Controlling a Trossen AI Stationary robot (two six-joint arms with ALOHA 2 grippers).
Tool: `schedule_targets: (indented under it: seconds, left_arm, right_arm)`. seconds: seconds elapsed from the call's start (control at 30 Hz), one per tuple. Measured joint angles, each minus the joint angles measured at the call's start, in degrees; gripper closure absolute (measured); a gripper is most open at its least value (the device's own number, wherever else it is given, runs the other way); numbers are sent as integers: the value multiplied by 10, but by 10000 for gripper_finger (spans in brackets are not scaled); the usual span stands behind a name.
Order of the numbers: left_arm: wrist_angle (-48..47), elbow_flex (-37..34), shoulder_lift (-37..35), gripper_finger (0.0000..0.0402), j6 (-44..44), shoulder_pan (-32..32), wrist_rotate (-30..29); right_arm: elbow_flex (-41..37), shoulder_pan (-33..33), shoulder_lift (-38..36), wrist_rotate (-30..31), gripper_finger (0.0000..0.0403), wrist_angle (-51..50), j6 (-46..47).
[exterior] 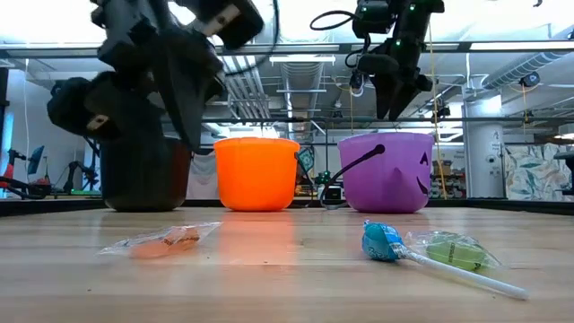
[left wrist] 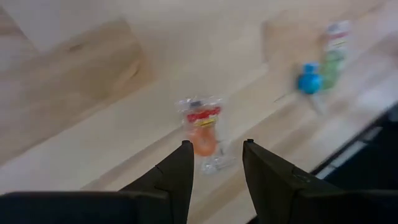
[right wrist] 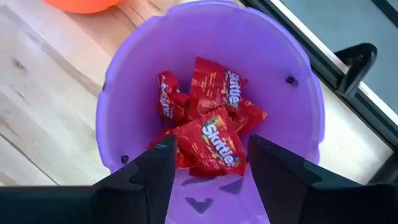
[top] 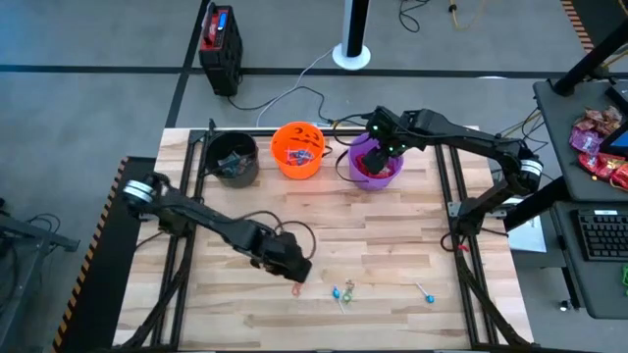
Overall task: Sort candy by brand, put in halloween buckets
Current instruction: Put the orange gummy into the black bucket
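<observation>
My left gripper (left wrist: 217, 144) is open and hovers above the table's near middle, over a clear-wrapped orange sweet (left wrist: 202, 129) that lies flat on the wood (exterior: 166, 240). A blue lollipop (exterior: 384, 240) and a green-wrapped sweet (exterior: 453, 250) lie to its right; another lollipop (top: 425, 293) is farther right. My right gripper (right wrist: 211, 140) is open above the purple bucket (top: 373, 165), which holds several red packets (right wrist: 214, 106). The orange bucket (top: 297, 149) and black bucket (top: 234, 157) stand left of it along the far edge, each with sweets inside.
The three buckets stand in a row near the table's far edge. Bare wood lies between them and the loose sweets by the near edge. A cable loops above the table from my left arm (top: 285, 230). A desk with a keyboard and candy bags (top: 599, 147) stands off the table's right.
</observation>
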Motion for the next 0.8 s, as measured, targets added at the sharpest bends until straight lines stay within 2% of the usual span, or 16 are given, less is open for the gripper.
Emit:
schedule_targets:
  seconds: [0.2,0.43,0.63,0.8]
  left_arm:
    - [-118,108,94,260,29,-7,14]
    - [-190,207,178,211,50,-17,11]
    - [-201,232,222,196,63,-18,3]
    - [-201,233,225,224,73,-18,-10]
  right_arm:
    - [-7,0,0,-23,211,30,-11]
    - [-8,0,0,-36,211,35,-26]
    - [-9,4,0,-45,211,35,-32]
    - [-9,10,0,-45,211,35,-33]
